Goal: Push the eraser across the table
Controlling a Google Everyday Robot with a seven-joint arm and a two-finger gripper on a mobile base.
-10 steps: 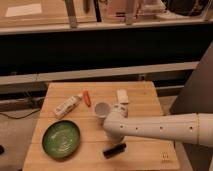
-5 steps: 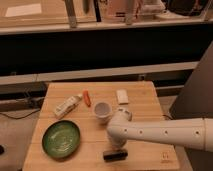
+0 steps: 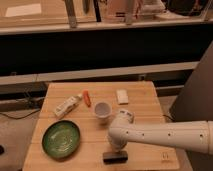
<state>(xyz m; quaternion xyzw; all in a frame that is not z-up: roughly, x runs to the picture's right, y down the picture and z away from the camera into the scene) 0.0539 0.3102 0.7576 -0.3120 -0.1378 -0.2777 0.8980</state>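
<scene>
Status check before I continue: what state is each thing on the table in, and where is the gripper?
eraser: lying flat at the near side of the table.
gripper: low at the table's near edge, right by the eraser.
cup: upright, mid-table.
green bowl: right way up, empty.
white bottle: lying on its side.
orange object: lying flat beside the bottle.

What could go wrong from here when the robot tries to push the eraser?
1. The end effector is low at the front edge of the table, right by the eraser.
2. The eraser lies near the front edge, so a push toward the front might send it off the table.
</scene>
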